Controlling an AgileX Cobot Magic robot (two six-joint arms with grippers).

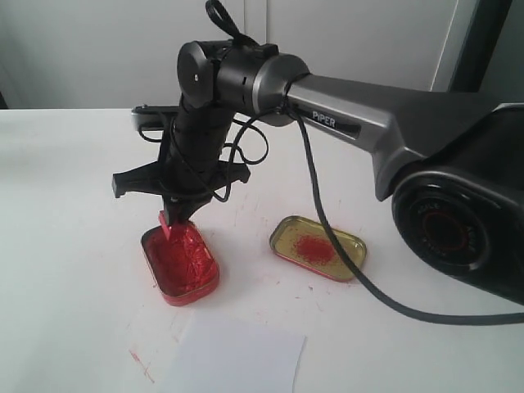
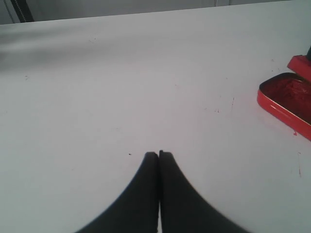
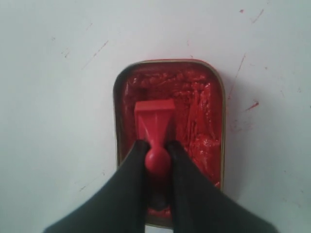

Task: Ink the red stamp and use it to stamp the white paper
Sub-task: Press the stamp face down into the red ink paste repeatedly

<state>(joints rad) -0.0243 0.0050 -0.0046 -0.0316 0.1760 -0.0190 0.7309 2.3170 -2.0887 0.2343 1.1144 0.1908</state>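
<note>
My right gripper is shut on the knob of the red stamp, whose square base hangs over the red paste in the open ink tin. Whether the base touches the paste I cannot tell. In the exterior view the red stamp sits at the far end of the ink tin, under the right gripper. The white paper lies flat at the table's front edge, just in front of the tin. My left gripper is shut and holds nothing, over bare table with the ink tin off to one side.
A gold tin lid with a red smear lies to the right of the ink tin. The right arm's black cable drapes across the table beside it. Red ink marks streak the white table near the paper.
</note>
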